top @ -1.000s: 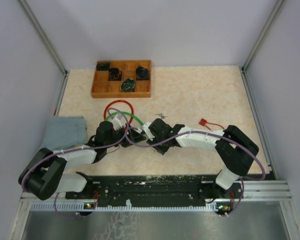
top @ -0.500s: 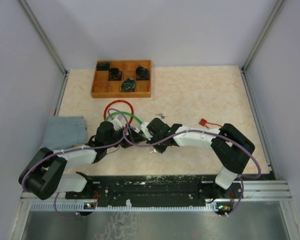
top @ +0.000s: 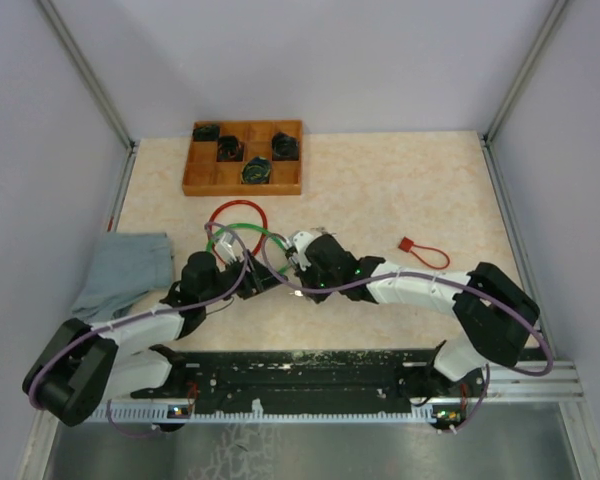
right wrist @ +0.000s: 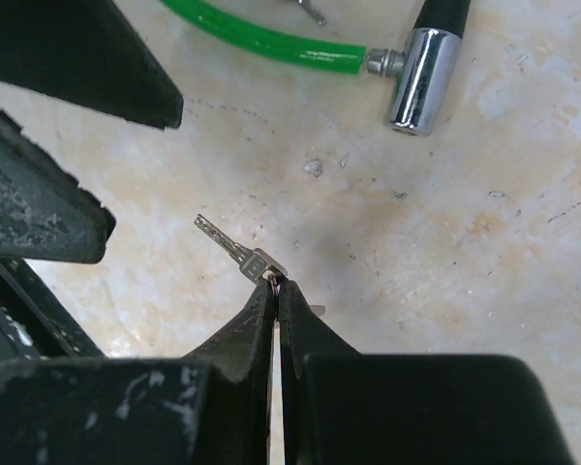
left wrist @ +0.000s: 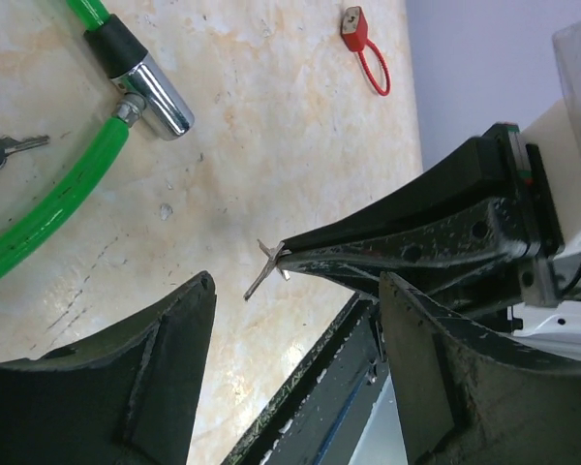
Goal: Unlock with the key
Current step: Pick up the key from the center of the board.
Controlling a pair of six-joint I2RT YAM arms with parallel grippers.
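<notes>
Metal key is pinched by its head in the tips of the right gripper, which are pressed together on it. The blade projects free over the worktop, between the centre and the near edge.

The right arm reaches low from the near-right corner toward the centre. The left arm reaches from the near-left corner to meet it. The left gripper is spread wide and holds nothing, with the key just beyond its fingertips.

The green cable lock lies just beyond, its chrome barrel apart from the key.

Compared with one second earlier, the right elbow has swung toward the right edge. The left shoulder has dropped toward the near-left corner.
</notes>
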